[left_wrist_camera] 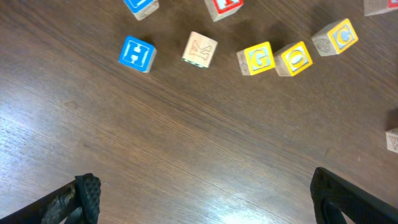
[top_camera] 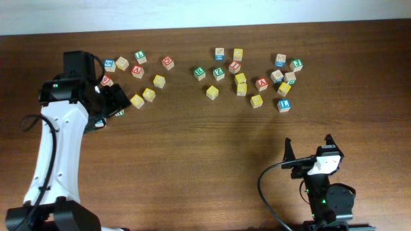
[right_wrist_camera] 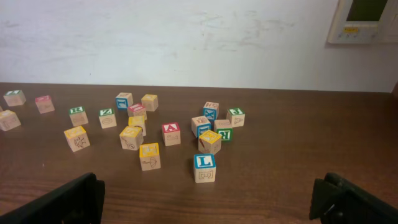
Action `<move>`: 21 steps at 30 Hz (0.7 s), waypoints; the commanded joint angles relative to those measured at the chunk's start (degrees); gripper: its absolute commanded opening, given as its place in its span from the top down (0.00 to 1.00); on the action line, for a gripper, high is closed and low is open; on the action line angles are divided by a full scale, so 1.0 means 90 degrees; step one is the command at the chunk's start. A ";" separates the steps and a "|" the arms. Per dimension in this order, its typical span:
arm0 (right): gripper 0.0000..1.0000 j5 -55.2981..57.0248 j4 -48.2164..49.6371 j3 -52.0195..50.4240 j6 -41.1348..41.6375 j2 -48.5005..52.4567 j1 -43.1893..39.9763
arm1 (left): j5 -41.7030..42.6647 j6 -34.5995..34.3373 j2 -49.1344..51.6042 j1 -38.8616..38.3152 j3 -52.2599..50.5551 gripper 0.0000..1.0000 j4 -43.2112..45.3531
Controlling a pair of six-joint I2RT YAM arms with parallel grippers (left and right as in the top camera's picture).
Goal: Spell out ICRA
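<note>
Left gripper fingers fill the bottom corners of the left wrist view. They are spread wide, with only bare wooden table between them, and hold nothing. Beyond them runs a loose row of cubes. From the left come a blue H cube, a plain-wood cube with an embossed face, a yellow G cube and a yellow O cube just beside it. Next on the right is the yellow C cube, just beside the O and turned a little.

At the bottom of its own view the right gripper also stands apart and empty, raised over the table. Nearest ahead of it is a blue L cube, with a yellow cube to its left. Behind those, in the middle of the cluster, the red A cube stands upright with its A facing up. Farther cubes have green, blue and red borders, and a green one shows an R.

From overhead, the right gripper sits at the near right, well apart from every cube. Far across the table the left gripper is at the edge of the left cluster. The cubes lie scattered in loose clusters along the far side.
</note>
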 commanded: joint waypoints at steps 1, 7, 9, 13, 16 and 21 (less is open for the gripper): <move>0.02 0.0034 -0.0029 -0.0034 0.0027 -0.0041 -0.0049 | 0.0090 -0.0007 0.0083 -0.0053 -0.0051 0.01 0.0073; 0.02 0.0034 -0.0029 -0.0034 0.0027 -0.0041 -0.0049 | 0.0090 0.0381 0.0083 -0.0051 -0.0051 0.01 0.0223; 0.02 0.0034 -0.0029 -0.0034 0.0027 -0.0041 -0.0049 | 0.0095 0.0486 0.0083 -0.0051 -0.0051 0.01 0.0267; 0.02 0.0034 -0.0029 -0.0034 0.0027 -0.0041 -0.0049 | 0.0721 0.1146 0.0160 -0.0053 -0.0051 0.01 0.0447; 0.02 0.0034 -0.0029 -0.0034 0.0027 -0.0041 -0.0049 | 0.1396 0.1809 0.0430 -0.0053 -0.0051 0.01 0.0476; 0.02 0.0034 -0.0029 -0.0034 0.0027 -0.0041 -0.0046 | 0.1399 0.1804 0.0782 -0.0051 -0.0051 0.01 0.0481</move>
